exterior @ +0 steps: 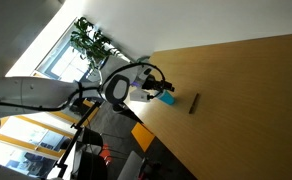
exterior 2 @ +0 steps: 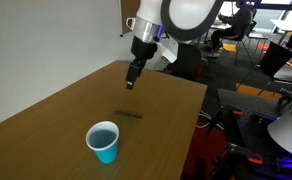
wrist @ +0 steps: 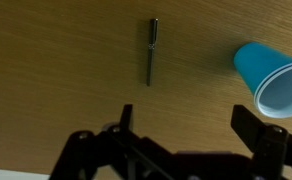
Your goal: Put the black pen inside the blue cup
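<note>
The thin black pen [wrist: 152, 50] is seen lying flat and untouched on the light-brown wooden bench [exterior 2: 46, 110]. The small light-blue cylindrical cup [exterior 2: 104, 142] stands upright near it, mouth up, so the pen can be dropped in from above. Pen and cup are apart and do not touch.

The hand [wrist: 186, 125] is held in the air over the bench, pointed downward, with its fingers [wrist: 126, 118] spread wide and nothing between them. In the wrist view the pen is seen ahead of the gap, not yet within it. This pose is judged to belong to the approach for a grasp, the fingers being set apart so that the narrow shaft can be straddled. Because the pen lies flat against the wood, a low and well-centred descent will be needed.
</note>
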